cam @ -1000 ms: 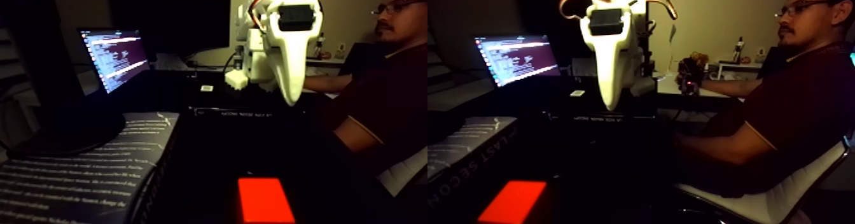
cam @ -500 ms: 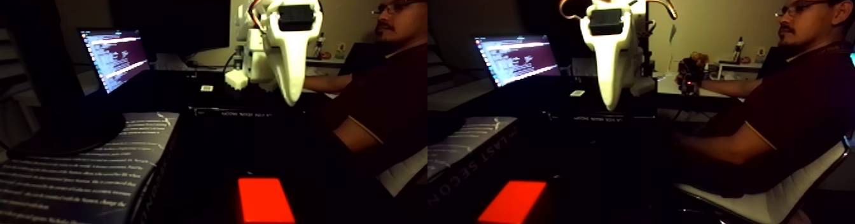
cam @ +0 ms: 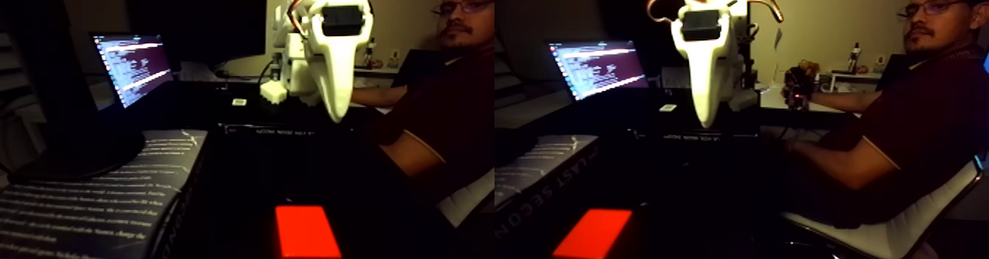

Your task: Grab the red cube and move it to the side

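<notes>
On the far side of the dark tabletop (cam: 243, 174), a seated person in a dark maroon shirt (cam: 441, 107) faces this way, one forearm resting near the robot's base. Room dim; most of the desk reads black.

Left of the view: a large printed book with pale text on its cover (cam: 81, 203), lying flat, with an open laptop with a lit screen of text lines (cam: 132, 67) behind it.

Centre: the white plastic arm with its two-finger gripper (cam: 337, 115) hangs tip-down, well above the table. From this angle 1 tapered white finger hides the other, so I cannot tell whether the jaws stand apart or together. Nothing seen between them.

Near edge, closest to the camera: the small bright red-orange cube (cam: 305, 231), flat on the table, well apart from the gripper and nearer the lens. Shows in both halves of the stereo pair.

Progress, as I judge it: 0 steps done. Cube untouched; approach, descent, grasp, carry to the side and release all remain.
</notes>
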